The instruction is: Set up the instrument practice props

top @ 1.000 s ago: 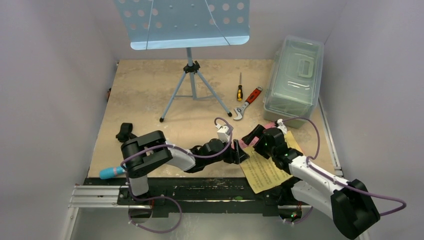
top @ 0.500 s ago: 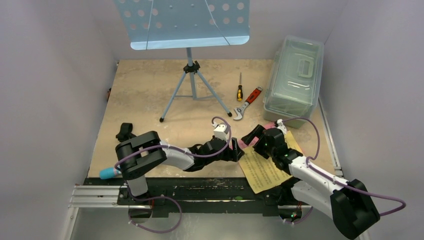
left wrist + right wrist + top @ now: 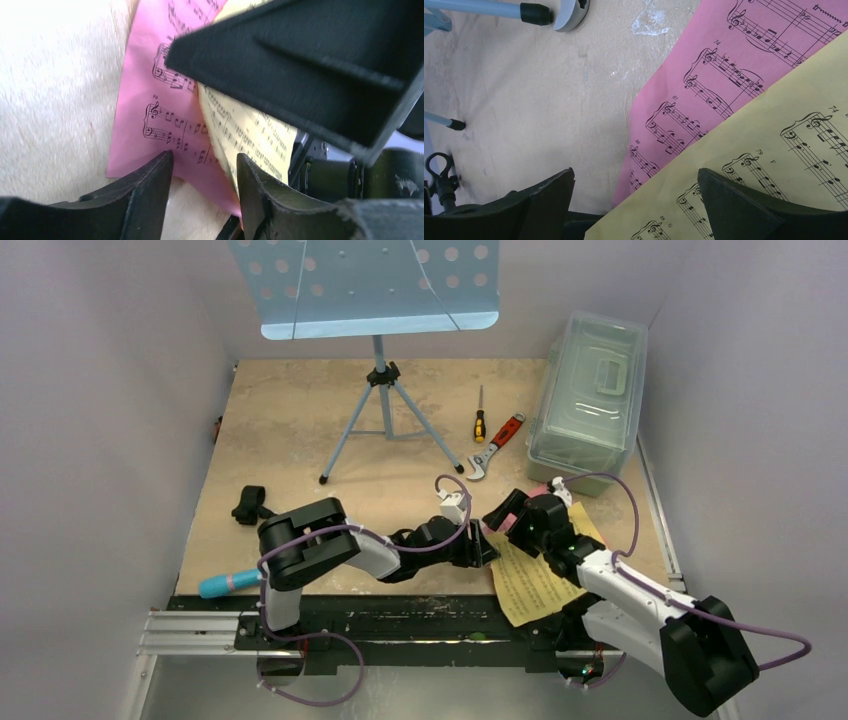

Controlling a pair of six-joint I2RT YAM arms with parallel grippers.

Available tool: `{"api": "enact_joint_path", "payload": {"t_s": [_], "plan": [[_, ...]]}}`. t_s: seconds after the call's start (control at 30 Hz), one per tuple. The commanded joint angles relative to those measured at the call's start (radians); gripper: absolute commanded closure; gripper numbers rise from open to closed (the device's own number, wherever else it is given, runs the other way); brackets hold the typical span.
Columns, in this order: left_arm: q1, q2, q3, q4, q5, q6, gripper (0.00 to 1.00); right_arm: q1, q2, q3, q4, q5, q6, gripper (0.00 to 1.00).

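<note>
Yellow page lies flat, long axis slanting from near-left to far-right.

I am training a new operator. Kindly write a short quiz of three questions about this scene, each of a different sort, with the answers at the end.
1. Short answer: which two tools lie between the legs of the music stand and the clear box?
2. Multiple choice: the cyan microphone lies A) inside the clear box; B) on the table, at its near edge, left side; C) on the music stand.
3. True or false: the yellow page overlaps the pink page.
Key: 1. the screwdriver and the wrench. 2. B. 3. True.
</note>
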Motion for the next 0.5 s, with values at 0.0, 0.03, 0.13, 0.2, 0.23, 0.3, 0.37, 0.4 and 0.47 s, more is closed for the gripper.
{"api": "enact_joint_path", "payload": {"t_s": [0.0,0.03,0.13,0.2,0.23,0.3,0.37,0.4,0.47], "plan": [[0.006,-0.012,-0.062,0.114,0.090,-0.071,0.54,-0.001,0.038,0.024,-0.043,-0.020,-0.013,0.02],[0.011,-0.033,-0.061,0.104,0.084,-0.055,0.55,-0.002,0.046,0.024,-0.035,-0.029,-0.013,0.02],[0.015,-0.076,-0.049,0.021,0.032,-0.012,0.55,-0.001,0.062,0.026,-0.023,-0.047,-0.016,0.02],[0.018,-0.093,-0.042,-0.009,0.005,0.007,0.54,-0.002,0.065,0.028,-0.025,-0.054,-0.021,0.02],[0.020,-0.096,-0.035,-0.017,0.001,0.012,0.54,-0.001,0.063,0.027,-0.026,-0.054,-0.024,0.02],[0.028,-0.093,-0.021,-0.022,0.006,0.014,0.55,-0.002,0.054,0.026,-0.031,-0.048,-0.029,0.02],[0.033,-0.087,-0.005,-0.027,0.018,0.012,0.56,-0.001,0.044,0.025,-0.037,-0.039,-0.032,0.02],[0.034,-0.084,0.001,-0.035,0.019,0.017,0.56,-0.001,0.041,0.024,-0.042,-0.036,-0.034,0.02],[0.033,-0.079,0.010,-0.048,0.022,0.022,0.59,-0.001,0.039,0.027,-0.046,-0.031,-0.036,0.02]]}}
